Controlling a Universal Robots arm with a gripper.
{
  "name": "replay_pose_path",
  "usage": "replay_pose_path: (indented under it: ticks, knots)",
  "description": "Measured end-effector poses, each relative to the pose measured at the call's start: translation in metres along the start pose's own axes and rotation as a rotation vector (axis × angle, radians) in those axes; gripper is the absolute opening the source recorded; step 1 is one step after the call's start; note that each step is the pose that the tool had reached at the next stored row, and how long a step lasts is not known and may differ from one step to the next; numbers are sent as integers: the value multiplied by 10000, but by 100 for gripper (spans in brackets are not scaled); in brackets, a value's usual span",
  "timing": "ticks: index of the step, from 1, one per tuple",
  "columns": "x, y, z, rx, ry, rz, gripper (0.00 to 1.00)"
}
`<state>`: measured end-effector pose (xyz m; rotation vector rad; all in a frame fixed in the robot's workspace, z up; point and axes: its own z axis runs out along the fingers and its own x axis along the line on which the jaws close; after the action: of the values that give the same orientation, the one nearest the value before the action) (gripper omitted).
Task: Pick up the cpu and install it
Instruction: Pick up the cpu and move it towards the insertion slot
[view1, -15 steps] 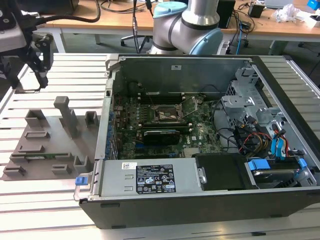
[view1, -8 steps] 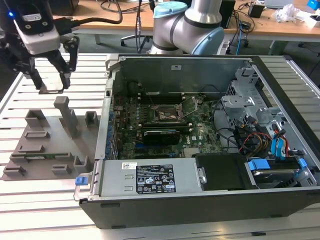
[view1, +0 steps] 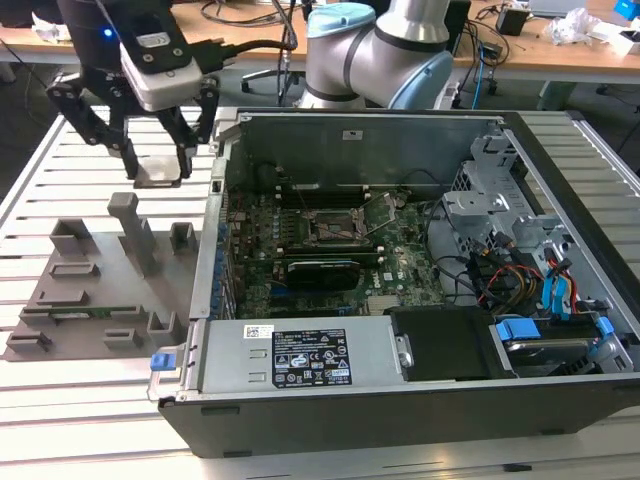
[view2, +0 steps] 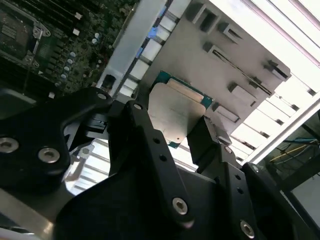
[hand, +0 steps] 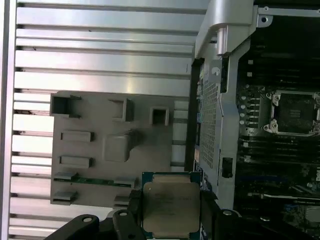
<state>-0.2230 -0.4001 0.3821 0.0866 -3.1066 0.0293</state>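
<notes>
Since the slatted table (view1: 40, 170) carries everything, we start there; the open computer case (view1: 400, 425) lies on it toward the exterior view's right, its green motherboard (view1: 262, 272) facing up with the dark socket frame (view1: 335, 228) near the middle; the grey fixture plate (view1: 90, 290) sits just beside the case, on the exterior view's left. Over the far end of that plate hangs the gripper (view1: 158, 165), outside the case; in both wrist views its black fingers (hand: 134, 217) are clamped on opposite edges of the cpu (hand: 170, 207), whose silvery top faces the cameras; the chip looks lifted clear of the plate. We judge the pick done and the carry toward the socket to be the step in hand; the install is not yet begun, for chip and socket frame lie well apart. We think the way across calls for clearing the side of the case, keeping the chip level, and squaring its edges to the socket frame before any lowering; a tilted or turned chip could harm the contacts.
</notes>
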Motion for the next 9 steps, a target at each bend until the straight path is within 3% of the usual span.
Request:
replay_pose_path:
  ticks: [2,4,9]
  knots:
    - [-169,-6,-1,-2,31,1,55]
    - [-261,-10,-1,-3,48,-2,55]
    - [-691,-17,1,-7,144,-2,55]
